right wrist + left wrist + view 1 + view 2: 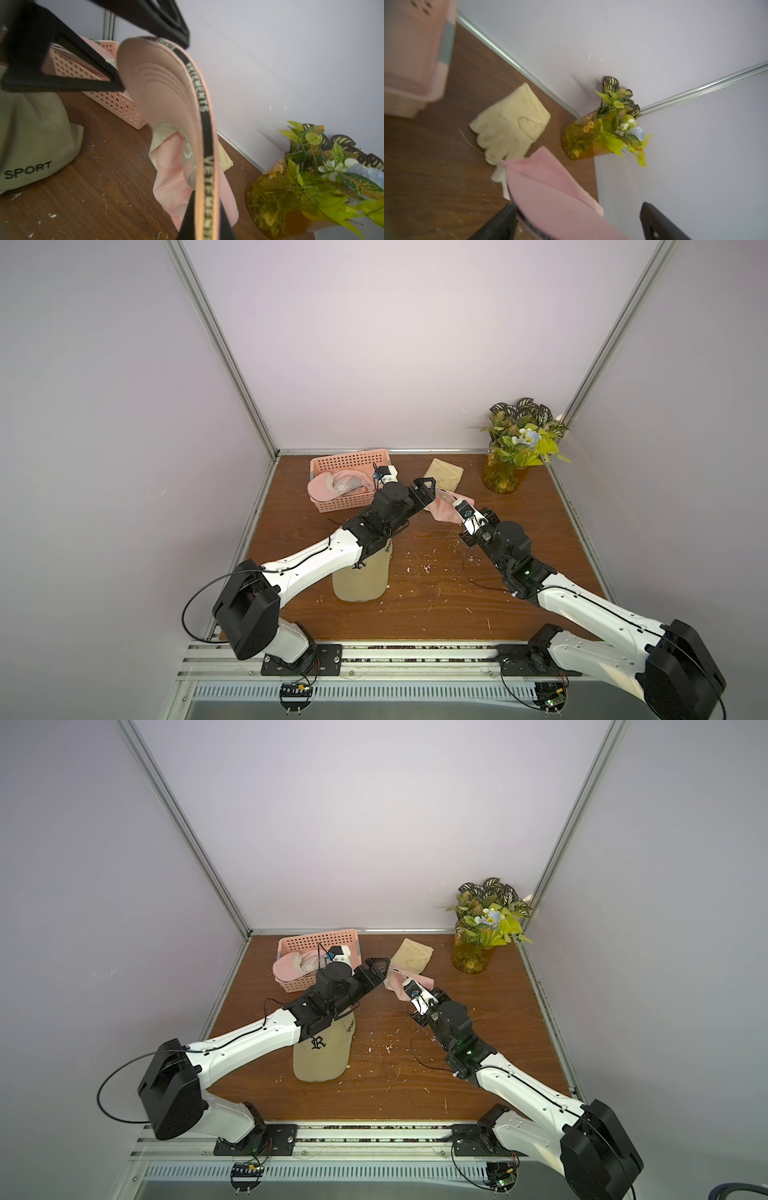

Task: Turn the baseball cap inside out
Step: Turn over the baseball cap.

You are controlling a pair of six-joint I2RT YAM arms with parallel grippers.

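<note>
Lavender-walled booth, scuffed brown wood table [415, 614]. At the back sit a pink basket [332, 460] with another pink hat in it, cream gloves [446, 475] and an amber vase of fake plants [503, 477]. A beige cap [361, 576] marked SPORT sits near the front, under the left arm.

The task item is the pink cap [442, 508], mid-table between the two arms and raised by its brim. The crown hangs crumpled below; I can't tell if it touches the table.

The right fingers [189, 220] are closed tight on the brim edge, right on the black lettered band. The left fingers [658, 224] are spread wide with one on each side of the pink cap, gripping nothing.

Step, as I judge it: mid-regrasp. The right arm anchors the brim while the left is free to take hold there too. The crown doesn't look fully inverted yet, though the lining side is hard to read.

Next move likely needs the left fingers to close on the cap by the brim while the right lets go. Risk: the thin brim grip slips during the handover.
</note>
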